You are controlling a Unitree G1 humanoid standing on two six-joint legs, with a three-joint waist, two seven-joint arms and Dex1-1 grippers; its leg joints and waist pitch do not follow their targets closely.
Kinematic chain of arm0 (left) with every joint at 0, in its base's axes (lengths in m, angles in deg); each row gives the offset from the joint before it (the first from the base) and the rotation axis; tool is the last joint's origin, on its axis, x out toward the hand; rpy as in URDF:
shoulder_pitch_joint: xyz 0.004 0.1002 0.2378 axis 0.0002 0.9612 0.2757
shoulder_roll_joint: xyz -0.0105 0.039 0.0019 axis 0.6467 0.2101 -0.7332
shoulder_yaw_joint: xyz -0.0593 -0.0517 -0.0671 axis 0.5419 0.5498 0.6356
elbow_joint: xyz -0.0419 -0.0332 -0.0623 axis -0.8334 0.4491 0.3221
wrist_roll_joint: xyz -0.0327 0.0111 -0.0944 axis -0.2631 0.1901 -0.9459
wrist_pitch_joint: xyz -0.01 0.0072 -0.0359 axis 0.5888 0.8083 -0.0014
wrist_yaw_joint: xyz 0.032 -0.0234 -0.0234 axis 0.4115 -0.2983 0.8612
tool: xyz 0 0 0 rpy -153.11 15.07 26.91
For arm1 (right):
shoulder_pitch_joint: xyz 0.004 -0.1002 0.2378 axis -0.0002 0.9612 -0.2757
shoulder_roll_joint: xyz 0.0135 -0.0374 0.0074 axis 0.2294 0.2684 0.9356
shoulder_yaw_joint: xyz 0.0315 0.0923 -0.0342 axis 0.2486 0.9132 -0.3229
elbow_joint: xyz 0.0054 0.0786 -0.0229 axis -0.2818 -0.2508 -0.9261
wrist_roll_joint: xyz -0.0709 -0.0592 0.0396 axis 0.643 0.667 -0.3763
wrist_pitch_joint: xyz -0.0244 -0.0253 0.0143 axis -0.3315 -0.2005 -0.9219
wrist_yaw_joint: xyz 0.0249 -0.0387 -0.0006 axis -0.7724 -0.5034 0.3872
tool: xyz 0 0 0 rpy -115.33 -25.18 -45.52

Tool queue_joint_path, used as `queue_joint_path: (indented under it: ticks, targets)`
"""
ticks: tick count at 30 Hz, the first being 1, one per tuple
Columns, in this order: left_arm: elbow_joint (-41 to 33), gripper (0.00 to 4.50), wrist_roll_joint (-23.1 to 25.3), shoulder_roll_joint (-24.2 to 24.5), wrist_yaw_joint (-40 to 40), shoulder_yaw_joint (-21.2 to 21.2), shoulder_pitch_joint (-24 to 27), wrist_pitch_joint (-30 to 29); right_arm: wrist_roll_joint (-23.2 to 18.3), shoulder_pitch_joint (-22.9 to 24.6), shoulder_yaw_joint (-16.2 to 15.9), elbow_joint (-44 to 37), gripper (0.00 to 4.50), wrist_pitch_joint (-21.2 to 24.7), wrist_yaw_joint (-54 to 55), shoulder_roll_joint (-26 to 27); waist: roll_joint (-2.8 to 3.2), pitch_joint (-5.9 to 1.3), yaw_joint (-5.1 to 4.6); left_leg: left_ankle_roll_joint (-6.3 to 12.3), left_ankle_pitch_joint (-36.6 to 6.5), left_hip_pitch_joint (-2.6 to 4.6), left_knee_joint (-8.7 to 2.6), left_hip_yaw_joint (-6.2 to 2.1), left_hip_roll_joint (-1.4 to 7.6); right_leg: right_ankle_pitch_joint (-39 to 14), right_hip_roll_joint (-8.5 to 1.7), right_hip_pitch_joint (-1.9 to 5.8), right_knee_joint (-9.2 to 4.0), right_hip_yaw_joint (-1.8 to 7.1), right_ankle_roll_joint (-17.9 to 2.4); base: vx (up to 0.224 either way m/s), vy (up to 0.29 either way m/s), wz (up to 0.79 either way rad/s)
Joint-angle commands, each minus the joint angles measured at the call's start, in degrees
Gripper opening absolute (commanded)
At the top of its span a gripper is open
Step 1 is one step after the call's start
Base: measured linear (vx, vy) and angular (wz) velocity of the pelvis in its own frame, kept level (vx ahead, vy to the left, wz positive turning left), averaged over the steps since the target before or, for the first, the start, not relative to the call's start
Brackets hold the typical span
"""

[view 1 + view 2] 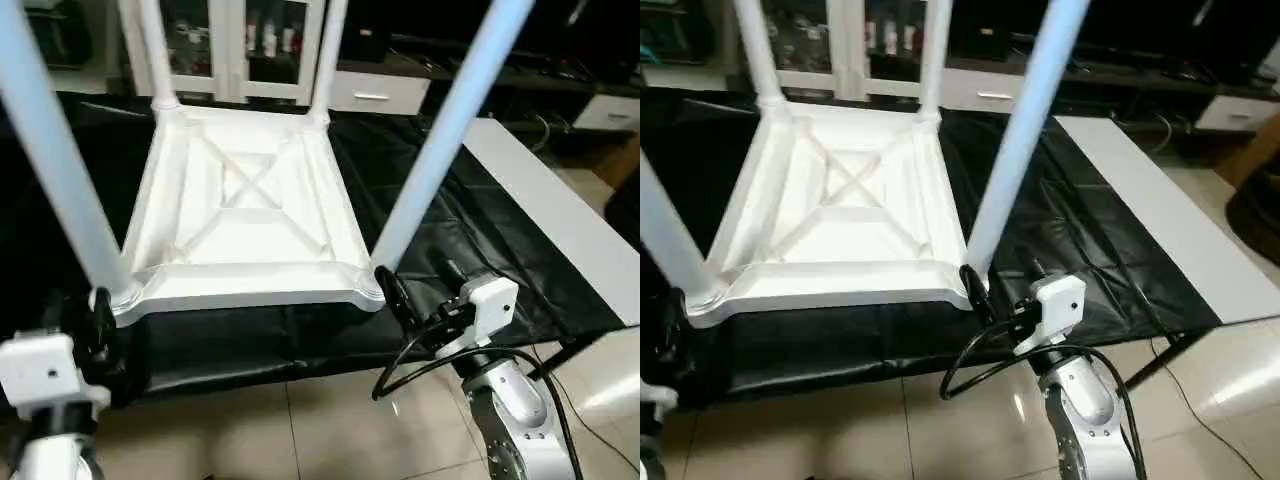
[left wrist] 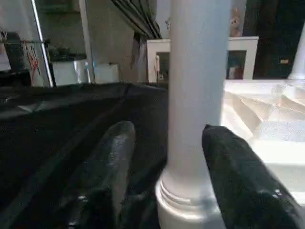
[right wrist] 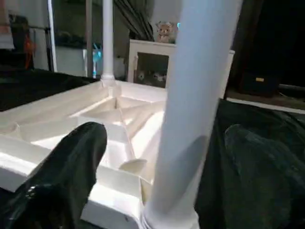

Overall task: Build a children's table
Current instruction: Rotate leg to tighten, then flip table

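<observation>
Left gripper (image 2: 164, 176): fingers (image 2: 107, 162) were spread, one on each side of the near-left leg (image 2: 198, 90), just above its collar at the corner socket (image 2: 183, 210). A gap showed only on the left side, so no clear contact and no pinch.

Right gripper (image 3: 157, 157): fingers (image 3: 71, 162) were spread wide around the near-right leg (image 3: 190, 109), low down near its socket. One finger sat over the ribbed underside, the other over the black cloth (image 3: 257, 157). Clear gap on both sides, nothing clamped.

From the head camera, the right gripper (image 1: 400, 300) sat just beside the near-right corner of the table top (image 1: 245, 210), at the foot of that leg (image 1: 445, 130). The left gripper (image 1: 95, 325) was at the near-left corner, by the base of the other near leg (image 1: 50, 150).

The children's table lay upside down on the black cloth (image 1: 460, 250) over a bench, ribs up, near edge toward the robot. All four legs stood upright in the corner sockets, the two far ones (image 1: 158, 50) (image 1: 328, 50) in front of a white cabinet (image 1: 250, 50).
</observation>
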Motion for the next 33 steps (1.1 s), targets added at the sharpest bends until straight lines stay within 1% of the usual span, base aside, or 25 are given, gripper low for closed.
queue_joint_path:
  ticks: [1,2,3,4,5,6,8,9,10,11,12,13,15,16,18,20,21,23,24,25,26,27,28,32,33]
  targets:
    - [-1.26,2.87,-0.93,1.49,1.03,-0.07,-2.79,-2.58,-0.40,-0.65,1.03,0.56,4.50,-0.74,-0.32,-0.20,1.53,-1.27,-0.02,-1.10,-29.95,0.72,-4.88,-0.57,0.94,-22.46,-1.02,0.38,-5.06,1.37,-1.52,0.000,0.000,0.00]
    - [-0.69,2.99,-1.83,4.14,2.16,0.21,-6.13,-4.83,-0.79,-0.60,0.58,0.93,4.50,-1.25,-0.71,-0.14,1.33,-1.20,-0.05,-1.20,-29.92,0.51,-4.94,-0.57,0.89,-22.55,-1.08,0.52,-5.00,1.33,-1.49,0.000,0.000,0.00]
    - [-0.61,3.03,-1.88,4.39,2.28,0.24,-6.44,-4.96,-0.80,-0.60,0.54,0.99,4.50,-1.32,-0.71,-0.15,1.69,-1.51,0.38,-1.36,-29.95,1.20,-4.65,-0.49,0.76,-22.26,-1.07,0.04,-4.97,1.42,-1.78,0.000,0.000,0.00]
    - [0.14,3.17,-3.44,7.00,4.02,0.38,-10.21,-6.61,-0.89,-0.66,0.23,1.65,4.50,-2.02,-0.68,-0.08,1.87,-1.24,0.15,-1.51,-29.55,0.60,-5.01,-0.72,0.83,-20.84,-1.06,0.51,-4.75,1.40,-2.27,0.000,0.000,0.00]
    - [0.14,3.17,-3.44,7.00,4.02,0.38,-10.21,-6.61,-0.89,-0.66,0.23,1.65,4.50,-2.02,-0.68,-0.08,1.90,-1.43,0.35,-1.74,-29.18,0.69,-4.95,-0.71,0.76,-20.53,-1.12,0.61,-4.66,1.36,-2.44,0.000,0.000,0.00]
    - [0.49,3.33,-3.71,8.53,5.39,-0.13,-11.96,-7.50,-0.67,-0.78,0.22,1.96,4.50,-2.30,-0.58,0.05,1.83,-1.44,0.36,-1.93,-28.73,0.79,-4.93,-0.71,0.79,-19.13,-1.10,0.56,-4.54,1.39,-2.93,0.000,0.000,0.00]
    - [1.95,3.49,-3.30,11.14,7.20,-1.25,-16.41,-9.85,-0.27,-1.32,0.32,2.58,4.50,-2.70,-0.37,0.59,2.33,-1.62,0.41,-2.21,-27.38,0.74,-4.94,-0.70,0.75,-16.52,-1.10,0.75,-4.09,1.43,-3.78,0.000,0.000,0.00]
    - [2.12,3.49,-3.13,11.29,7.16,-1.29,-16.80,-9.96,-0.23,-1.35,0.32,2.60,4.50,-2.73,-0.35,0.63,2.24,-1.77,0.47,-2.19,-26.26,0.87,-4.79,-0.61,0.70,-14.64,-0.99,0.77,-3.90,1.39,-4.31,0.000,0.000,0.00]
    - [3.03,3.54,-2.81,11.51,6.80,-1.31,-18.51,-10.46,-0.13,-1.50,0.32,2.81,4.50,-2.84,-0.27,0.77,2.57,-1.87,0.32,-2.33,-24.99,0.70,-4.81,-0.62,0.71,-12.49,-1.05,1.10,-3.66,1.41,-4.92,0.000,0.000,0.00]
    - [3.76,3.65,-2.43,11.74,6.65,-1.45,-19.68,-10.70,-0.02,-1.56,0.33,2.94,4.50,-3.00,-0.16,0.88,2.47,-1.89,0.34,-2.37,-24.15,0.55,-4.80,-0.65,0.74,-11.55,-1.13,1.29,-3.47,1.37,-5.23,0.000,0.000,0.00]
    - [4.42,3.87,-1.91,12.02,6.30,-1.61,-20.62,-10.73,0.07,-1.54,0.30,3.02,4.50,-3.18,-0.06,0.95,2.99,-2.00,0.37,-2.48,-22.83,0.60,-4.67,-0.55,0.72,-9.61,-1.09,1.37,-3.30,1.41,-5.69,0.000,0.000,0.00]
    - [5.25,3.90,-1.94,12.36,6.09,-2.02,-21.68,-11.22,0.22,-1.24,0.17,2.95,4.50,-3.51,0.07,1.02,3.36,-2.06,0.43,-2.35,-22.09,0.70,-4.57,-0.51,0.61,-8.64,-1.04,1.42,-3.14,1.43,-5.92,0.000,0.000,0.00]
    - [5.48,4.06,-2.12,12.62,5.85,-2.35,-21.84,-12.12,0.35,-0.84,0.02,2.71,4.50,-3.76,0.10,1.01,3.32,-2.17,0.40,-2.23,-21.05,0.59,-4.53,-0.45,0.65,-7.51,-1.13,1.67,-3.01,1.40,-6.34,0.000,0.000,0.00]
    - [5.62,4.21,-2.09,12.63,5.68,-2.39,-21.81,-12.34,0.43,-0.71,-0.02,2.70,4.50,-3.87,0.10,0.98,3.18,-2.13,0.40,-2.14,-21.05,0.58,-4.51,-0.36,0.66,-7.71,-1.13,1.67,-3.08,1.42,-6.41,0.000,0.000,0.00]
    - [6.48,4.35,-2.08,12.20,4.63,-1.98,-22.34,-12.77,0.73,-0.62,-0.02,2.82,4.50,-4.03,0.28,0.95,3.46,-2.19,0.37,-1.79,-20.50,0.58,-4.42,-0.30,0.62,-7.78,-1.09,1.69,-3.07,1.47,-6.80,0.000,0.000,0.00]
    - [7.34,4.43,-2.62,11.49,4.04,-1.61,-23.68,-12.58,0.52,-0.85,-0.15,2.71,4.50,-3.21,0.02,0.86,3.43,-2.17,0.39,-1.59,-20.50,0.55,-4.42,-0.26,0.61,-8.48,-1.13,1.74,-3.13,1.48,-6.96,0.000,0.000,0.00]
    - [7.64,4.47,-2.58,11.24,3.82,-1.67,-24.43,-12.34,0.54,-0.98,-0.54,2.64,4.50,-2.64,-0.43,0.61,3.52,-2.12,0.45,-1.61,-21.18,0.72,-4.43,-0.23,0.64,-9.57,-1.12,1.57,-3.28,1.48,-6.92,0.000,0.000,0.00]
    - [7.71,4.47,-3.73,10.63,4.63,-2.16,-25.60,-11.74,0.33,-0.74,-2.15,2.05,4.50,-1.38,-2.38,-0.22,3.48,-2.01,0.46,-1.72,-22.24,0.68,-4.57,-0.33,0.71,-11.19,-1.18,1.62,-3.43,1.45,-6.75,0.000,0.000,0.00]
    - [7.58,4.20,-4.16,10.50,4.88,-2.37,-25.81,-11.92,0.28,-0.52,-2.77,1.79,4.50,-1.18,-3.11,-0.54,3.53,-1.97,0.50,-1.89,-22.68,0.60,-4.63,-0.41,0.70,-12.13,-1.28,1.68,-3.48,1.44,-6.57,0.000,0.000,0.00]
    - [7.40,4.13,-4.85,10.21,5.11,-2.49,-25.94,-12.31,0.15,-0.22,-3.24,1.66,4.50,-1.12,-3.79,-0.82,3.50,-2.00,0.48,-1.89,-22.84,0.60,-4.58,-0.39,0.67,-12.31,-1.27,1.65,-3.49,1.46,-6.58,0.000,0.000,0.00]
    - [7.25,4.13,-5.29,10.03,5.11,-2.56,-25.99,-12.77,0.06,-0.02,-3.46,1.67,4.50,-1.17,-4.13,-0.99,3.19,-1.97,0.50,-1.75,-22.85,0.49,-4.57,-0.39,0.71,-12.73,-1.36,1.67,-3.51,1.47,-6.55,0.000,0.000,0.00]
    - [7.00,4.09,-5.86,9.61,4.81,-2.48,-26.03,-13.93,-0.03,0.21,-3.46,1.95,4.50,-1.18,-4.29,-1.10,3.16,-1.97,0.59,-1.69,-22.78,0.52,-4.56,-0.34,0.77,-13.10,-1.45,1.57,-3.54,1.54,-6.61,0.000,0.000,0.00]
    - [6.73,3.86,-6.68,9.12,4.46,-2.62,-26.31,-16.03,-0.03,0.33,-3.26,2.70,4.50,-1.37,-4.24,-1.11,2.96,-1.97,0.66,-1.67,-22.38,0.58,-4.54,-0.31,0.81,-12.92,-1.40,1.52,-3.55,1.53,-6.62,0.000,0.000,0.00]
    - [7.63,3.68,-6.57,7.74,2.33,-2.35,-28.26,-18.85,-0.27,-0.84,-3.30,3.78,4.50,-0.98,-4.12,-0.59,2.93,-1.95,0.68,-1.75,-22.70,0.49,-4.60,-0.36,0.74,-13.68,-1.37,1.53,-3.62,1.48,-6.23,0.000,0.000,0.00]
    - [7.77,3.63,-6.72,7.57,2.19,-2.35,-28.74,-19.38,-0.35,-1.16,-3.53,3.82,4.50,-0.76,-4.24,-0.57,2.81,-2.00,0.63,-1.82,-22.95,0.66,-4.54,-0.33,0.72,-13.94,-1.33,1.42,-3.68,1.44,-6.14,0.000,0.000,0.00]
